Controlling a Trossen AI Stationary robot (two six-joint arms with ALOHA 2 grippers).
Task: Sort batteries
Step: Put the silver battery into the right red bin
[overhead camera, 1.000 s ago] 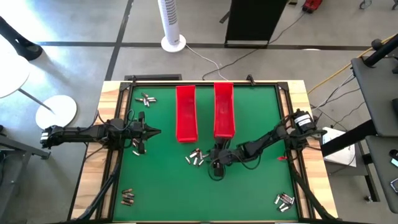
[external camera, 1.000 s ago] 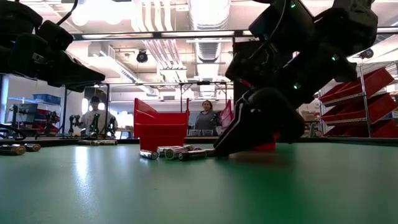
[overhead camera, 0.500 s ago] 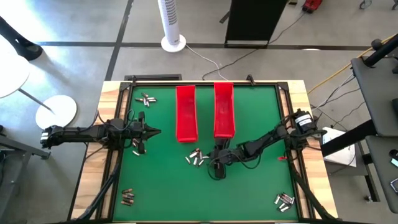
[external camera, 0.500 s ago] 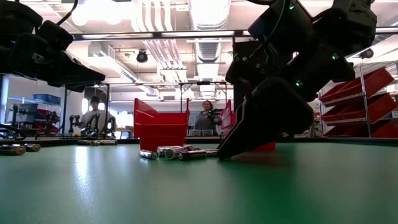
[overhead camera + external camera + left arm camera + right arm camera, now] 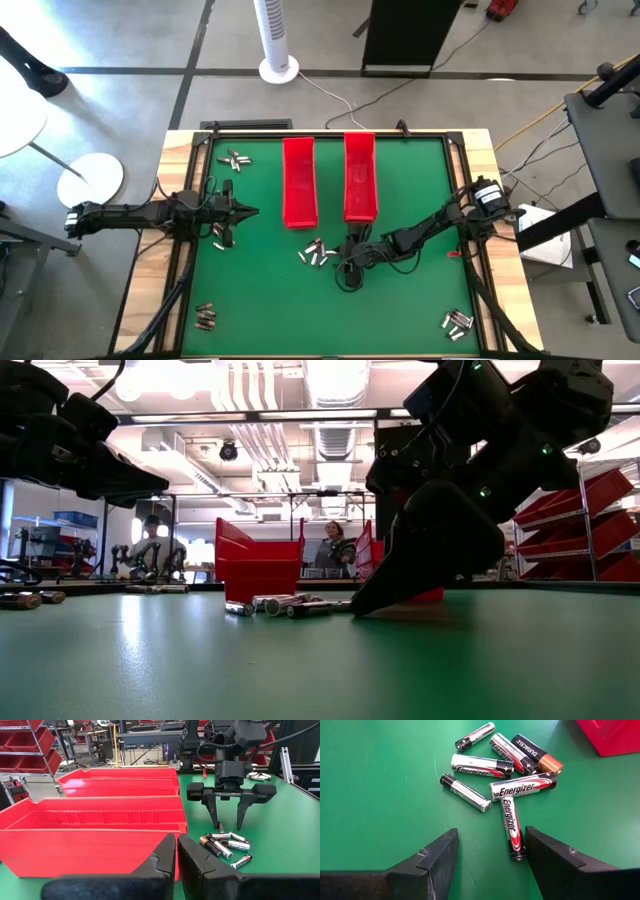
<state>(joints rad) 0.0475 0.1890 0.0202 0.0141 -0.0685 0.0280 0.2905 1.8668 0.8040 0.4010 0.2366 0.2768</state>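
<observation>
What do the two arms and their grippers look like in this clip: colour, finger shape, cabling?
Both arms are black and jointed, with dark cable bundles trailing along them in the high view. The right gripper has a T-shaped carriage with round end caps and two tapering black fingers. The left gripper has chunky matte-black fingers with stepped inner edges.

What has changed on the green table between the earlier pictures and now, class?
The right gripper, open, has shifted slightly toward the table's near edge beside the small pile of silvery and dark cylindrical batteries, and grips nothing. The left gripper, shut, the two long red plastic trays and the other battery clusters stayed as they were.
</observation>
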